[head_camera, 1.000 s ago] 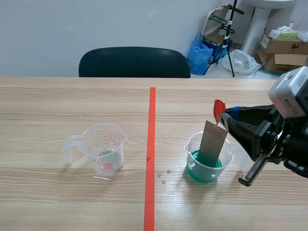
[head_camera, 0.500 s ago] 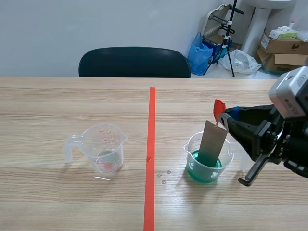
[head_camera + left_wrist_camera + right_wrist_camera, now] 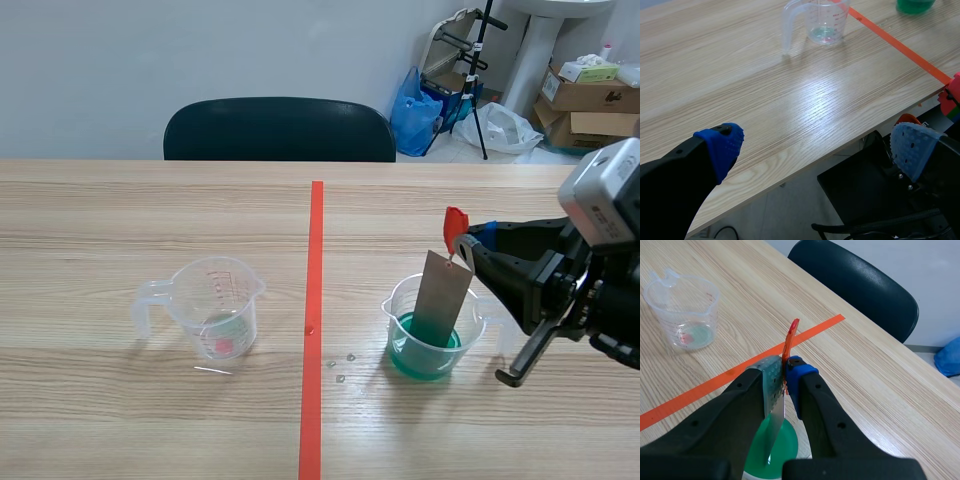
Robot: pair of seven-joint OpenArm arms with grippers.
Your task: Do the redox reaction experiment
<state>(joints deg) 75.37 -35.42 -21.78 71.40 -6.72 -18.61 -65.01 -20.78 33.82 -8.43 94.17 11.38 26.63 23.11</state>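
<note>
light: bright, even, from above | glare: pale sheen on the bench [image 3: 815, 107] ahead of my left fingers [image 3: 720, 145] | shadows: faint, soft under the measuring cup [image 3: 215, 305] | focus: those fingers slightly blurred up close

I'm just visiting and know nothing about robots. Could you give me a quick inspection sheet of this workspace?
Surface: wooden table, red tape line down the middle.
Job's things: cup of green liquid with a metal strip dipped in it; measuring cup, nearly empty, across the tape.
Clutter: a few droplets by the tape.
End effectors: right end effector shut on the strip's top, by its red tag; left end effector open, holding nothing, over the table's near edge.
Cables: black cable below the table.
Surroundings: dark chair, blue bag, cardboard boxes.
</note>
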